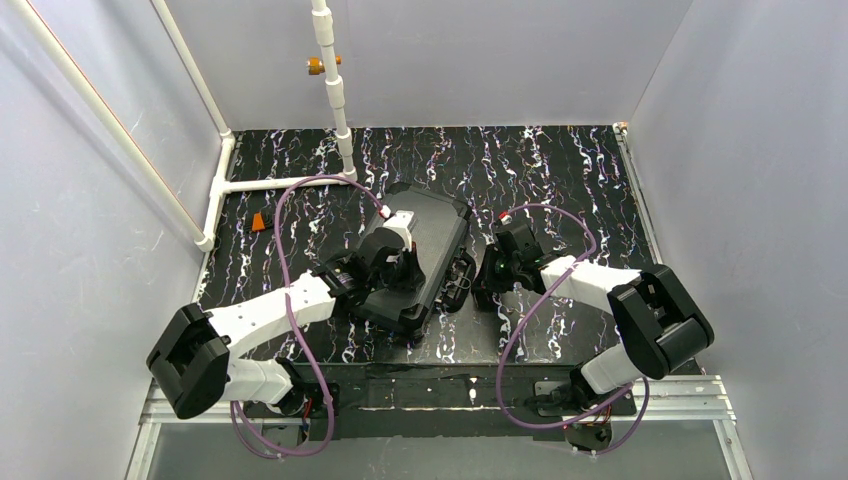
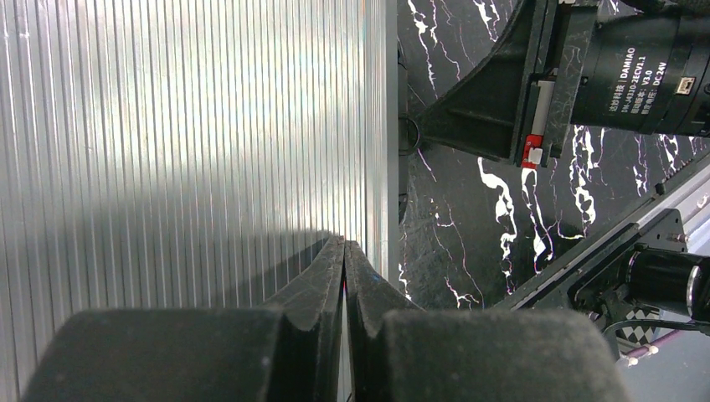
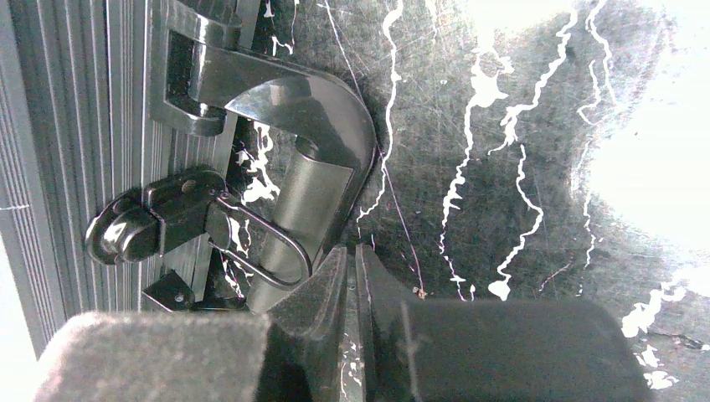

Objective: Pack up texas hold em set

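The black case (image 1: 440, 225) lies closed and slanted on the marble-patterned table; its ribbed lid (image 2: 184, 134) fills the left wrist view. My left gripper (image 1: 408, 268) is shut and empty over the lid, its tips (image 2: 343, 244) near the lid's edge. My right gripper (image 1: 482, 278) is shut and empty beside the case's front side, its tips (image 3: 352, 249) just right of the black handle (image 3: 310, 176) and a latch (image 3: 159, 222) whose wire loop hangs loose. A small orange-red triangle (image 1: 258, 222) lies on the table at the far left. Cards, chips and dice are hidden.
A white pipe frame (image 1: 335, 90) stands at the back left, with a bar (image 1: 270, 183) lying along the table. Grey walls close in three sides. A metal rail (image 1: 660, 395) carries both arm bases at the near edge.
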Controlling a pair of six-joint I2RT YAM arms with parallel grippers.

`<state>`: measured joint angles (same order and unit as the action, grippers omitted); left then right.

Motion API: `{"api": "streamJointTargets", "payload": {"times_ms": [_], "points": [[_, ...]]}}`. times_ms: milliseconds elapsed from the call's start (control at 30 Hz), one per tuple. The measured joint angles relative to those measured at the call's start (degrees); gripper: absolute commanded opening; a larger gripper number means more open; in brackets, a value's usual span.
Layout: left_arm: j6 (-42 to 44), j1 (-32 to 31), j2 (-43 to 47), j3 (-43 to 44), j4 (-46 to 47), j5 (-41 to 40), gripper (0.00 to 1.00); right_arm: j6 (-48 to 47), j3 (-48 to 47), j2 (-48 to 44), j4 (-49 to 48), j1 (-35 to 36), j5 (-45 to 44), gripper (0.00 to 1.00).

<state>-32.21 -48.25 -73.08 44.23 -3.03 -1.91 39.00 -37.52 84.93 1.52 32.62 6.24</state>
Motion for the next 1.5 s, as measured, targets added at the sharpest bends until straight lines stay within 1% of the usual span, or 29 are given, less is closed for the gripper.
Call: {"api": "streamJointTargets", "payload": {"times_ms": [1000,1500], "points": [[-0.7,-1.6,-1.0,0.0,1.5,-0.6,0.0,-0.2,-4.0,-0.1,-0.5,0.0,4.6,0.15],[-0.9,-1.8,-1.3,0.0,2.1,-0.6,0.0,1.3,-7.1,0.9,-3.6,0.6,6.6,0.15]]}}
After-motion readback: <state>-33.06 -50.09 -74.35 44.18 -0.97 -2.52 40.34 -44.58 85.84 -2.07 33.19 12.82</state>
